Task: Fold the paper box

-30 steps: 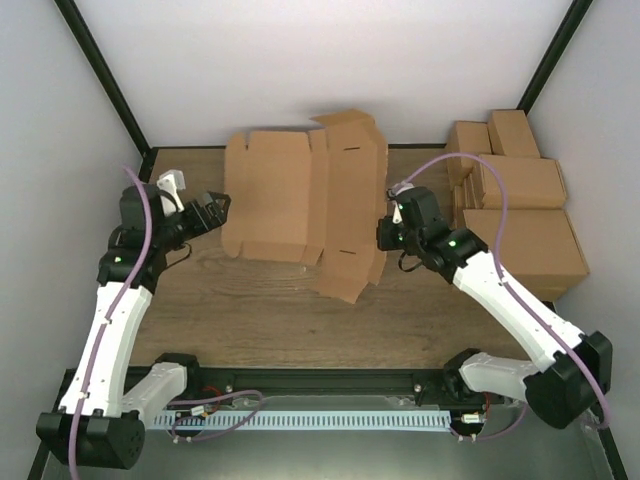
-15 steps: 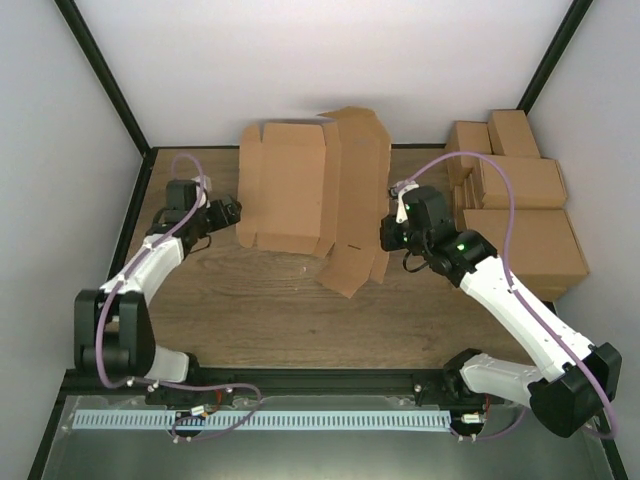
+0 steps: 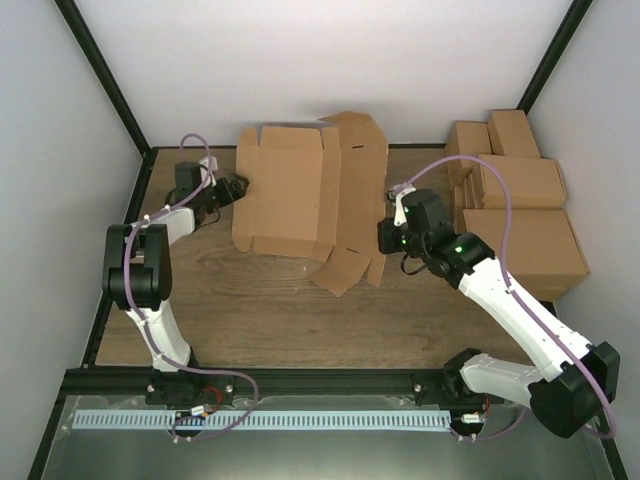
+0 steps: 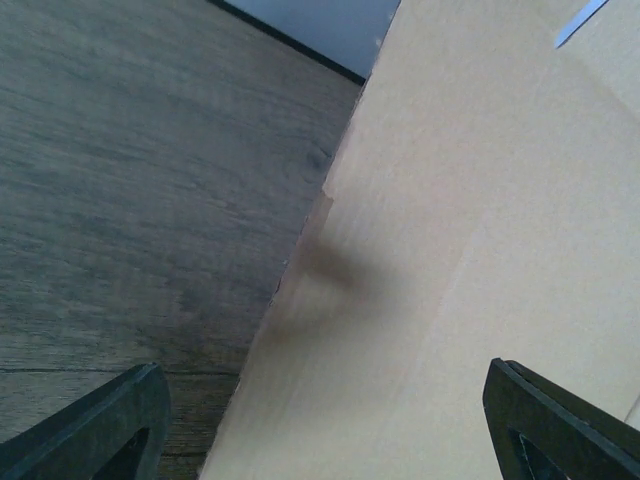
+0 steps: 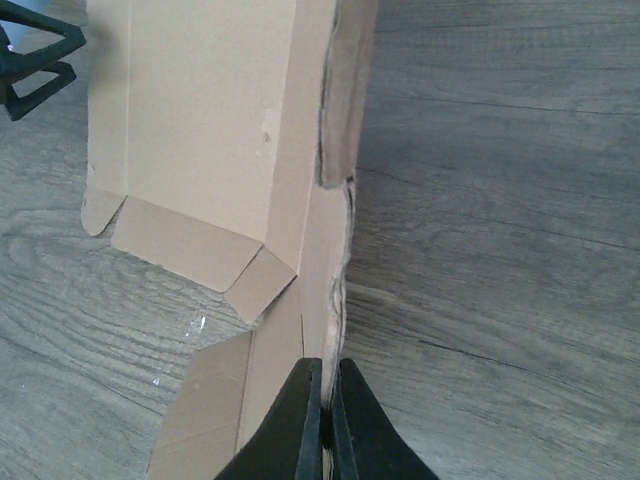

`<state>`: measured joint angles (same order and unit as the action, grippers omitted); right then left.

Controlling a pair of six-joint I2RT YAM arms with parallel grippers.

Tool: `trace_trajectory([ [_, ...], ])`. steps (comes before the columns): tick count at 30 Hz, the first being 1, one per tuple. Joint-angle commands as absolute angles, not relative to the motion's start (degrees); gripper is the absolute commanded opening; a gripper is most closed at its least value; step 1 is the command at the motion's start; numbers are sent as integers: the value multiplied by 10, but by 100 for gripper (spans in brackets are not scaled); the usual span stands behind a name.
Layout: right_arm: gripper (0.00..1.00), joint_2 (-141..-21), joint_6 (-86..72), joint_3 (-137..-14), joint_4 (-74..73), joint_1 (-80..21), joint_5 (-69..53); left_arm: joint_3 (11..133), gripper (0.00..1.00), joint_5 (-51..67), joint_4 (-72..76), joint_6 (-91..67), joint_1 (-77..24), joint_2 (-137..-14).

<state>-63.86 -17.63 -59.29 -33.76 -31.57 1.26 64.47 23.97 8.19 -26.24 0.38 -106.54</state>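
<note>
The paper box point(image 3: 300, 195) is a wide flat brown cardboard sheet with flaps, lying at the back middle of the table, its right part raised. My left gripper point(image 3: 238, 187) is open at the sheet's left edge. In the left wrist view the cardboard point(image 4: 450, 250) fills the space between the wide-apart fingertips point(image 4: 100, 430). My right gripper point(image 3: 386, 236) is shut on the sheet's right edge. In the right wrist view its jaws point(image 5: 325, 410) pinch the thin cardboard edge, and the sheet point(image 5: 200, 120) stretches away to the left.
Several finished brown cartons point(image 3: 515, 205) are stacked at the right back of the table. Black frame posts and white walls close in the back and sides. Wooden tabletop point(image 3: 260, 310) lies in front of the sheet.
My left arm has swung toward the back, bringing its gripper up to the sheet's left edge. The sheet has shifted slightly right. My right gripper has held its grip.
</note>
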Motion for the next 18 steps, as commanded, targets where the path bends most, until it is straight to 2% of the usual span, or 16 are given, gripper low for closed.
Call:
trace_trajectory([
  [1,1,-639,-175,-583,-321,-316,2,648,89,274,132,-263,5,-1092],
  [5,1,-657,-171,-581,-308,-316,14,639,84,321,160,-287,4,-1113],
  [9,1,-686,-166,-597,-304,-315,39,586,66,374,197,-322,-10,-1103],
  [12,1,-710,-161,-621,-306,-315,70,520,59,360,203,-321,-26,-1059],
  [18,1,-737,-144,-664,-311,-315,113,405,53,312,170,-335,-70,-922],
])
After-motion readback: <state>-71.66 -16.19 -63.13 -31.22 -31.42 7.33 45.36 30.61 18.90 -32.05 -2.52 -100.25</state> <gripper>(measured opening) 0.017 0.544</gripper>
